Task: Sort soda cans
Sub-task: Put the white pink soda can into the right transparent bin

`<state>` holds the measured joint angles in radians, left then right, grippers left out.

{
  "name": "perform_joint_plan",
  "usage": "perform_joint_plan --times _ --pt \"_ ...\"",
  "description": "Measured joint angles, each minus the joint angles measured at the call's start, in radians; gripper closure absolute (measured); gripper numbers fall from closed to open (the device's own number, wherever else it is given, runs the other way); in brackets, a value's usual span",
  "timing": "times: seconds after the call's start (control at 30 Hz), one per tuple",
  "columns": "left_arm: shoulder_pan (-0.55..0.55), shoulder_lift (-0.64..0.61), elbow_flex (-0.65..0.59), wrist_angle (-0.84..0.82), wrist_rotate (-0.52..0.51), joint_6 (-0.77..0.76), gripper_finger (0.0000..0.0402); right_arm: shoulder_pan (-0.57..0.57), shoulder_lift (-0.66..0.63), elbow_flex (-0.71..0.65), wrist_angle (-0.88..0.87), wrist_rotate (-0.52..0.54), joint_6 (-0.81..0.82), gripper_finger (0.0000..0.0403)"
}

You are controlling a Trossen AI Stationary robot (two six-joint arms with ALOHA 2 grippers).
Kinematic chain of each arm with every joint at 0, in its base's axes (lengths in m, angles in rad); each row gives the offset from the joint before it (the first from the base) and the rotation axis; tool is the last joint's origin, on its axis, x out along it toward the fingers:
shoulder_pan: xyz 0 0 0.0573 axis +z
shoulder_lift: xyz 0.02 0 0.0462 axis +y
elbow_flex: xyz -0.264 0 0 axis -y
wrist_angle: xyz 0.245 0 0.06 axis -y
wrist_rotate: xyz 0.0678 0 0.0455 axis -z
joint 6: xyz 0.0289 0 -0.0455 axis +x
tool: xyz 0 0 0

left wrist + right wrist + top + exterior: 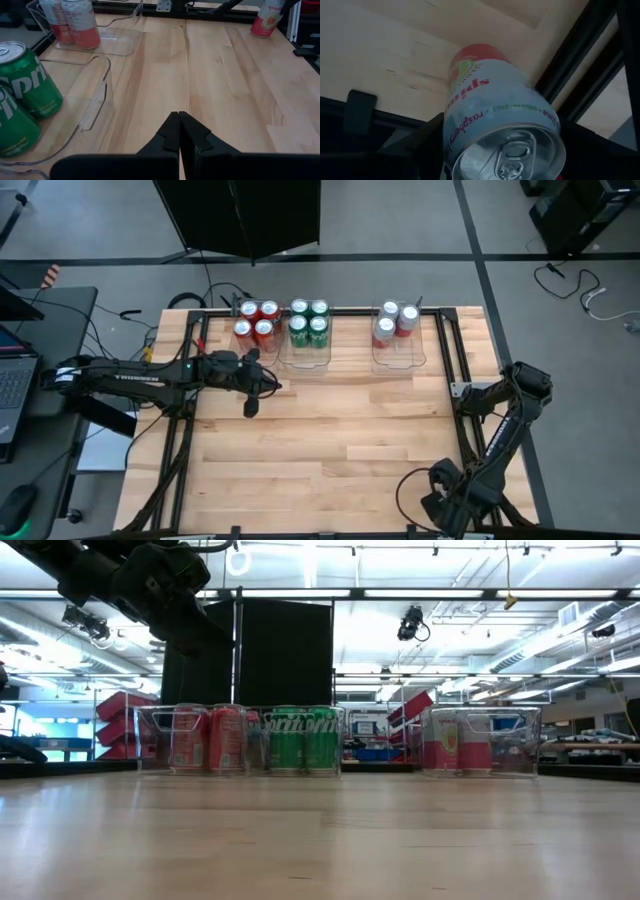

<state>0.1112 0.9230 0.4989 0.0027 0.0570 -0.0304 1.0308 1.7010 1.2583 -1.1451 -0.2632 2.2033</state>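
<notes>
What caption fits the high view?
Left gripper shut near the bins; red, green and silver-white cans sorted.

Green can in the left wrist view: white lettering "Spri", cut off at the can's curve; the second green can beside it carries small white print too fine to read. Silver-white can in the right wrist view: red word "raspberry" and "lime" along the side. Left arm in the high view: white word, not legible.

Four red cans, four green cans, three silver-white cans, three clear bins.
</notes>
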Motion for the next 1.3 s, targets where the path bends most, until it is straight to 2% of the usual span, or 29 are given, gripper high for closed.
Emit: perform_joint_plan --times 0.13,0.27,0.47,0.67,0.87,1.03,1.2,1.3 --pt "0.0 0.0 0.0 0.002 0.0 -0.003 0.0402 -0.068 -0.024 -0.003 -0.032 0.029 -0.126 0.0118" --pt "0.0 0.0 0.0 0.003 0.0 -0.003 0.0401 -0.208 -0.101 -0.003 -0.132 0.102 -0.303 0.0118" --pt "0.0 0.0 0.0 -0.007 0.0 -0.002 0.0402 -0.481 -0.218 0.023 -0.253 0.211 -0.645 0.0118" --pt "0.0 0.0 0.0 -0.025 0.0 -0.003 0.0402 -0.796 -0.276 0.16 -0.394 0.334 -0.998 0.0118" --pt "0.0 0.0 0.0 -0.034 0.0 -0.004 0.0402 -1.131 -0.271 0.285 -0.411 0.388 -1.355 0.0118" --pt "0.0 0.0 0.0 -0.054 0.0 -0.007 0.0402 -1.389 -0.218 0.301 -0.424 0.406 -1.602 0.0118" --pt "0.0 0.0 0.0 -0.063 0.0 -0.007 0.0402 -1.576 -0.161 0.301 -0.426 0.451 -1.761 0.0118" --pt "0.0 0.0 0.0 -0.062 0.0 -0.007 0.0402 -1.65 -0.115 0.301 -0.407 0.456 -1.818 0.0118"
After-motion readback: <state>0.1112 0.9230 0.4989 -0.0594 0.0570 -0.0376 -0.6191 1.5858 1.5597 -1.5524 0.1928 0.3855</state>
